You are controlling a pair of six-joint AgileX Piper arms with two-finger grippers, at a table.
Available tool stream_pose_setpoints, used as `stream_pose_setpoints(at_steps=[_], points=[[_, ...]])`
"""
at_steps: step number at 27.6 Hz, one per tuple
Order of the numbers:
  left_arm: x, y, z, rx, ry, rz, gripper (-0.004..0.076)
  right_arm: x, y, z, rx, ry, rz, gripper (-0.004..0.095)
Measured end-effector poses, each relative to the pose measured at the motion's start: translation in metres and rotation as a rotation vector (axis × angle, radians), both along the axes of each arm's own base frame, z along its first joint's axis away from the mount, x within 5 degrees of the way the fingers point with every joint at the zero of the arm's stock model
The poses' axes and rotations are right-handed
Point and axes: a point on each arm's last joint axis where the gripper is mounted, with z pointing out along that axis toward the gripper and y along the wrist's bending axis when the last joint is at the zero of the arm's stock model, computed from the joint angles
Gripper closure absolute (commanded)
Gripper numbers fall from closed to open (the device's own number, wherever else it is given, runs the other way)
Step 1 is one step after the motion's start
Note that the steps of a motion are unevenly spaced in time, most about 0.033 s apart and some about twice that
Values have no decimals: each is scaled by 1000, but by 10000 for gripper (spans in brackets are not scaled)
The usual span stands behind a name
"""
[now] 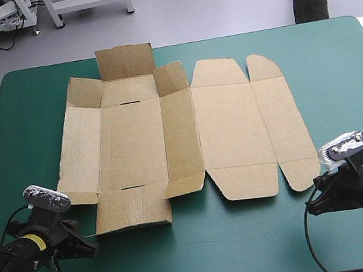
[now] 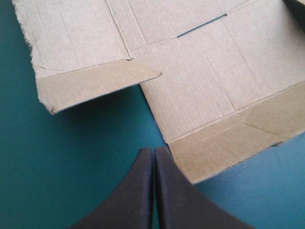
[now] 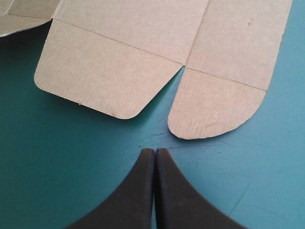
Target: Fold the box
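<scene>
The brown box (image 1: 181,132) lies as a cut sheet across the middle of the teal-green table, mostly flat, with the far flap and some side flaps slightly raised. My left gripper (image 1: 89,249) rests shut near the table's front left, just short of the box's near-left flap (image 2: 214,143). In the left wrist view its fingertips (image 2: 154,151) meet in a point close to that flap's edge. My right gripper (image 1: 311,206) is shut at the front right, its tips (image 3: 155,152) a short way off the rounded lid tabs (image 3: 209,107).
The teal-green cover (image 1: 250,241) shows bare along the front edge between the two arms and on both sides of the box.
</scene>
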Motion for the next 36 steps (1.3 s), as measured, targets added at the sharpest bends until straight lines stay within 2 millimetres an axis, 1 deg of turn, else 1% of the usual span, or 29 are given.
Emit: stream_pose_setpoints(at_steps=[7, 16, 23, 25, 26, 27, 29, 30, 31, 32, 35, 36], points=[[0, -2, 0, -26, 7, 7, 729, -1, 0, 0, 0, 9, 4, 933], [-2, -15, 1, -167, 41, -41, 729, -1, 0, -1, 0, 11, 5, 933], [9, -22, 0, -222, 37, -48, 729, 0, 0, 0, 0, 6, 3, 933], [14, -23, 4, -217, 32, -57, 729, 0, 0, 0, 0, -1, 0, 933], [17, -24, 7, -214, 26, -62, 727, 0, 0, 0, 0, -4, -1, 933], [26, -26, 17, -201, 10, -70, 720, 1, 0, 1, 0, -10, -4, 933], [36, -28, 26, -188, -9, -73, 691, 1, 0, 1, 0, -11, -5, 933], [44, -29, 33, -174, -27, -74, 669, 1, 0, 1, 0, -13, -5, 933], [50, -30, 37, -163, -41, -73, 617, 1, 0, 1, 0, -13, -5, 933], [69, -30, 45, -121, -65, -62, 596, 1, 0, 1, 0, -13, -5, 933], [100, -25, 52, -69, -65, -14, 523, 1, 0, 1, 0, -13, -5, 933], [121, -19, 51, -66, -44, 31, 523, 1, 0, 1, 0, -13, -5, 933]])
